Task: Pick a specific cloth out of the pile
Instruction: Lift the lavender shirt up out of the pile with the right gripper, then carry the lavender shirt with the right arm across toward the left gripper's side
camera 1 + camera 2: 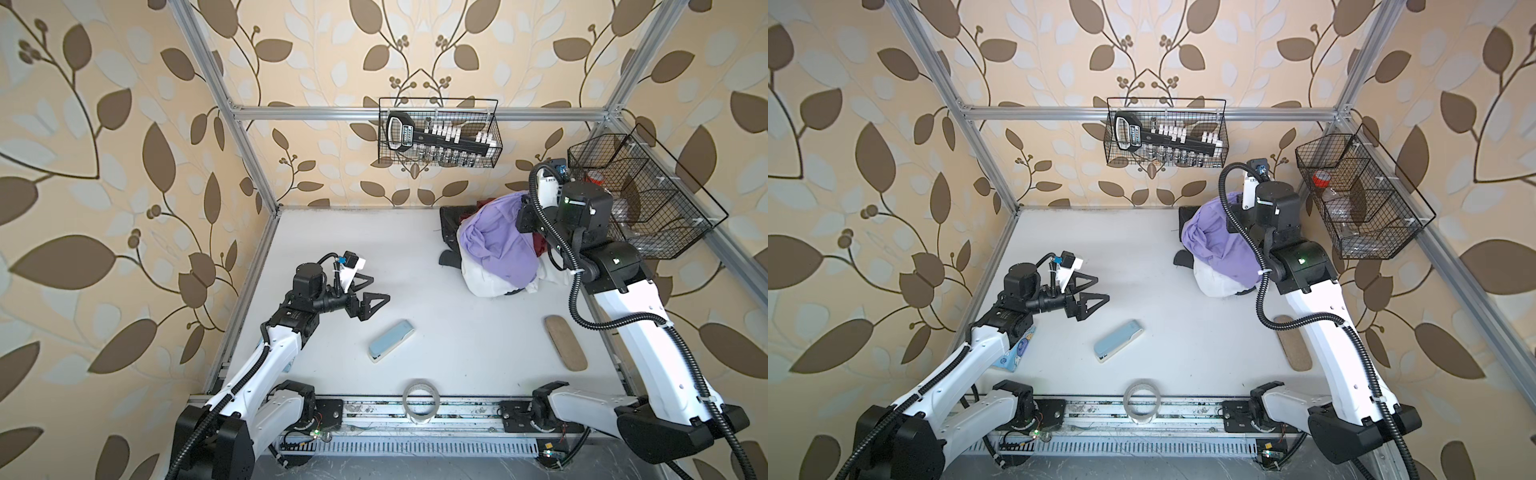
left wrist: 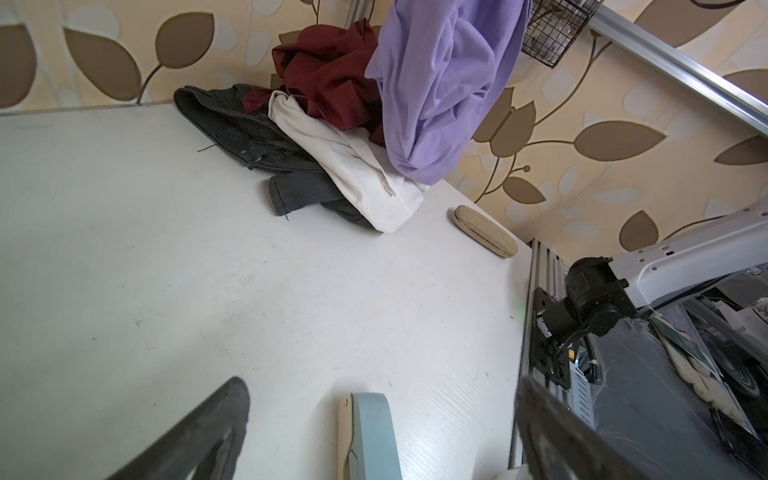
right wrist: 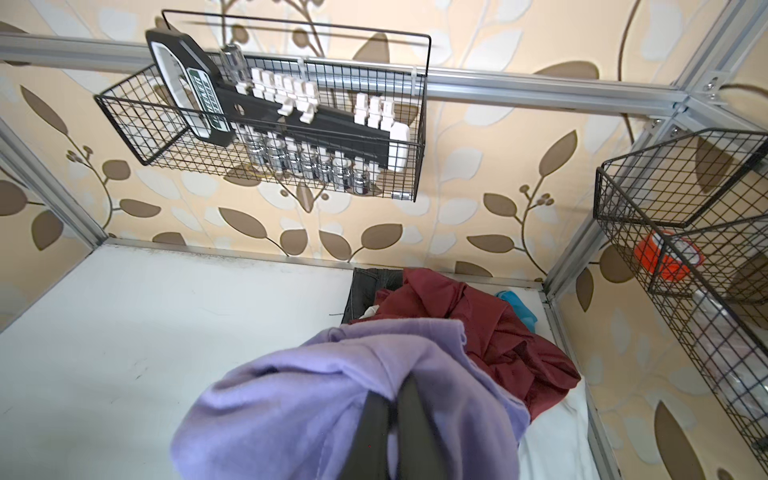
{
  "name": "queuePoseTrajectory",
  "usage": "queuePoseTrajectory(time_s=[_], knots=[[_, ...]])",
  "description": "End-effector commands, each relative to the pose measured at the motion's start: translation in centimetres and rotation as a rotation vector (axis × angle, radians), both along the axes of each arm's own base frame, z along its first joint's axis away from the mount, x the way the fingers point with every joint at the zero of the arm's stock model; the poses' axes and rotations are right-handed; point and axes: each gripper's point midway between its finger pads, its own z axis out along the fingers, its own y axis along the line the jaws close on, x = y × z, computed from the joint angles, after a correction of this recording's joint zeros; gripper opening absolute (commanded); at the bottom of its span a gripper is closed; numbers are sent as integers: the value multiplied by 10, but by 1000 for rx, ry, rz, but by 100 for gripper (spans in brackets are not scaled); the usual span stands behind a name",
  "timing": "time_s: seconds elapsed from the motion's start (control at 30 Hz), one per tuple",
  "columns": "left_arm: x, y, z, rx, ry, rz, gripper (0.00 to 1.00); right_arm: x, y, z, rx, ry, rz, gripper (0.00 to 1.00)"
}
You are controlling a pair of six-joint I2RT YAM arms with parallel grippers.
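1. The right hand (image 3: 392,390) is clenched on a bunched fold of the cloth (image 2: 436,83). In the right wrist view lavender fabric wraps around both fingers, so the grip looks deep rather than a pinch at an edge.
2. The cloth hangs from that hand as a long drape above the pile (image 1: 490,282), at the far right corner of the bench (image 1: 457,332). In the left wrist view its lower end comes down to the white cloth (image 2: 353,166); whether it touches or just clears cannot be told.
3. The step in hand looks like the lift-out: the cloth is mostly free but not yet carried away from the heap.
4. To do it well, raise straight up first until the hanging end is plainly off the white cloth, and only then carry it sideways toward the open middle of the bench. Going sideways too early would likely drag the white layer along.
5. Watch the maroon cloth (image 2: 328,70), which lies just beside the drape; if it rises with the lavender, it has snagged.
6. The right arm works close to the wire basket (image 1: 648,199) on the side wall, so the safer path is away from it.
7. The left hand (image 1: 380,287) is released, jaws spread, hovering over bare bench well apart from the pile. It could pin the heap if anything follows.
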Motion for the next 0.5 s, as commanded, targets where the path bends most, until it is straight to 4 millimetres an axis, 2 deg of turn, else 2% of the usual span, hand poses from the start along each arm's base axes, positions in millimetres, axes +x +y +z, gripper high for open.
queuePoseTrajectory(time_s=[0.0, 0.23, 0.47], knots=[[-2, -2, 13, 3, -65, -11, 99, -11, 3, 39, 28, -99, 25, 0], [-2, 0, 15, 6, -85, 5, 99, -18, 25, 64, 71, -159, 109, 0], [-6, 1, 18, 4, -120, 11, 99, -15, 62, 78, 94, -179, 211, 0]])
